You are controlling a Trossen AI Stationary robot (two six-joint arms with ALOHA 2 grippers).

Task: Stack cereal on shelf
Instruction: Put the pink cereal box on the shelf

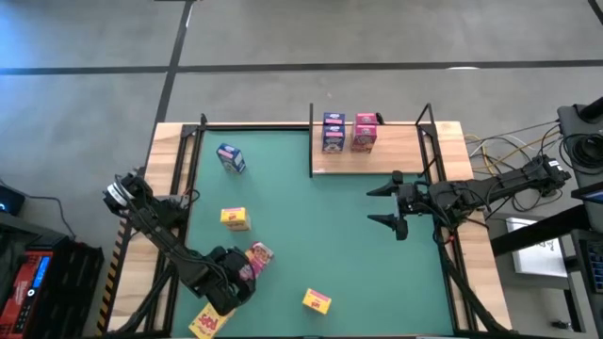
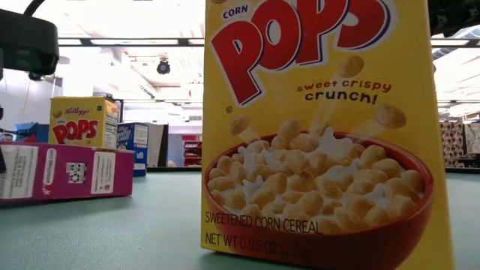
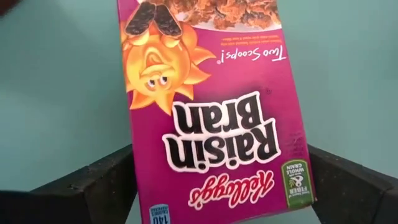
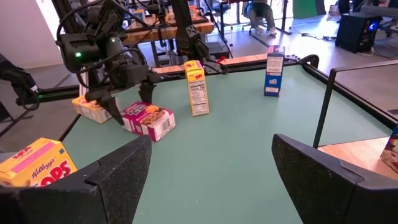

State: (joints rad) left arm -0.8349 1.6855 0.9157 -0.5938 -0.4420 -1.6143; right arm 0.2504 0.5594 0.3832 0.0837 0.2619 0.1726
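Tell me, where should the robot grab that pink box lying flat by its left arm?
Probably across the two long narrow sides, coming straight down. The pink box lies flat on its back, and the left gripper already has its open fingers on either side of it.

Grey floor (image 1: 377,38), perhaps concrete.

Both arms are showing as dark, jointed links with black cables trailing along them. The left gripper (image 4: 127,99) and right gripper (image 1: 388,207) are wearing matte black, wedge-shaped fingers (image 3: 99,183).
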